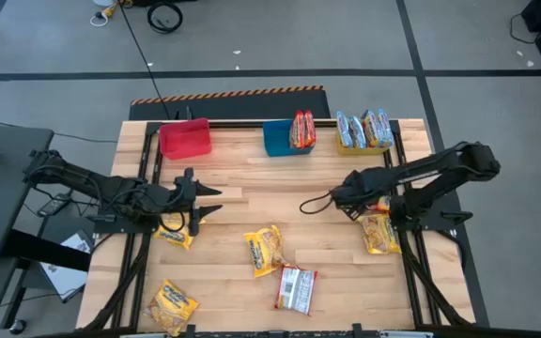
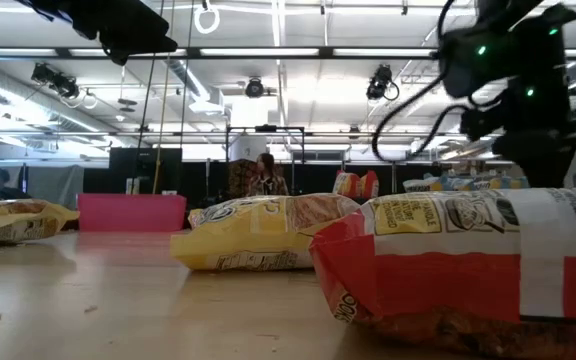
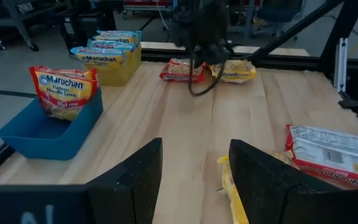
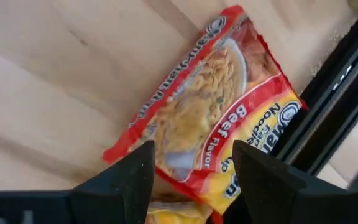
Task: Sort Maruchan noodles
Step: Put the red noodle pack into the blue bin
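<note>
My right gripper (image 4: 191,180) points down, open, just above a red Beef Flavor noodle packet (image 4: 210,118) lying flat by the table's right rail; its fingers stand over the packet's two sides, and I see no touch. A yellow packet (image 1: 378,233) lies just nearer. My left gripper (image 3: 194,180) hovers open over the table's left part (image 1: 203,199), empty. More noodle packets lie flat on the wood: yellow ones (image 1: 264,249) (image 1: 174,233) (image 1: 172,305) and a red one, back side up (image 1: 296,288).
Along the far edge stand a red bin (image 1: 184,138), a blue bin (image 1: 278,141) holding red packets (image 1: 302,130), and a yellow bin (image 1: 352,145) holding blue-silver packets (image 1: 364,127). A black rail (image 4: 334,118) runs beside the red packet. Bare wood lies mid-table.
</note>
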